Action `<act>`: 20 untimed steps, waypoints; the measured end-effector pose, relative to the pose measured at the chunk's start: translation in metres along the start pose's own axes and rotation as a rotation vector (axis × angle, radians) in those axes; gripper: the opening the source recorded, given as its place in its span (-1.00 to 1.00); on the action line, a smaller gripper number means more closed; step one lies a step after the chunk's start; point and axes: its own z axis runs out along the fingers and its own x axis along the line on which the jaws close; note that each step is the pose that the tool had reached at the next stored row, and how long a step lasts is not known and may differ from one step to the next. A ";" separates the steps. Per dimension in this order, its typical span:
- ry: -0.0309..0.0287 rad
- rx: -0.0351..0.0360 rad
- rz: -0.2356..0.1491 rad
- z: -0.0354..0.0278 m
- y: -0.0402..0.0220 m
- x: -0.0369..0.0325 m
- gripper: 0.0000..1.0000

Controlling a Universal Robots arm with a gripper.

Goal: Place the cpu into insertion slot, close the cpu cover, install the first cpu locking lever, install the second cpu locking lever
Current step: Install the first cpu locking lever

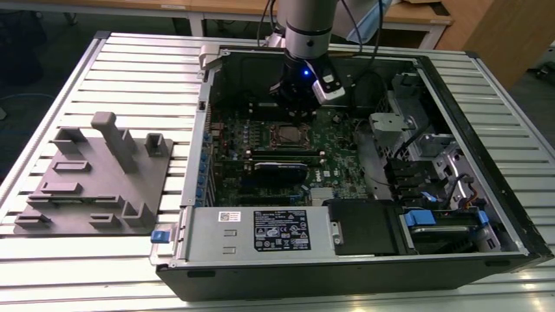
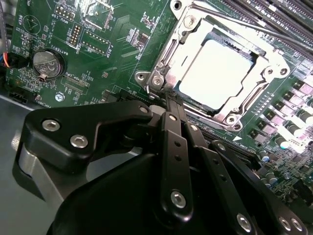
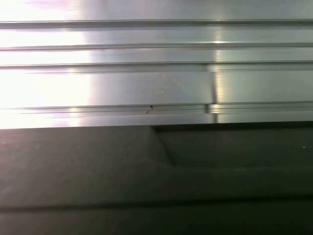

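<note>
Above the motherboard's far end, inside the open computer case [image 1: 485, 214], the gripper [image 1: 295, 110] hangs from the arm over the green circuit board [image 1: 334, 153]. In the second wrist view its black linkages run together toward the fingertips [image 2: 168, 105], which sit pressed side by side with no gap between them and nothing held, right at the near corner of the insertion slot [image 2: 161, 58]. The cpu [image 2: 215, 71] lies flat in that slot, its pale grey metal top showing through the window of the cpu cover [image 2: 266, 78], and the silvery frame lies down over the chip's edges. A thin metal locking lever [image 2: 244, 24] runs along the far side of the socket. Beside the socket, further out on the board, sits a round coin battery [image 2: 48, 63]. In the exterior view the socket [image 1: 284, 135] lies just below the gripper, with long black memory slots [image 1: 282, 154] next to it. A grey power supply box [image 1: 260, 231] fills the case's near edge. On the exterior view's left, a grey fixture tray [image 1: 87, 182] rests on the slatted aluminium table [image 1: 130, 58].
</note>
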 end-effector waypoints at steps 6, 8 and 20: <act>0.0005 -0.0114 0.000 0.0002 0.0002 0.0000 -0.79; 0.0010 -0.0186 0.001 0.0003 0.0003 0.0000 -0.79; 0.0029 -0.0392 0.002 -0.0092 0.0003 -0.0004 -0.79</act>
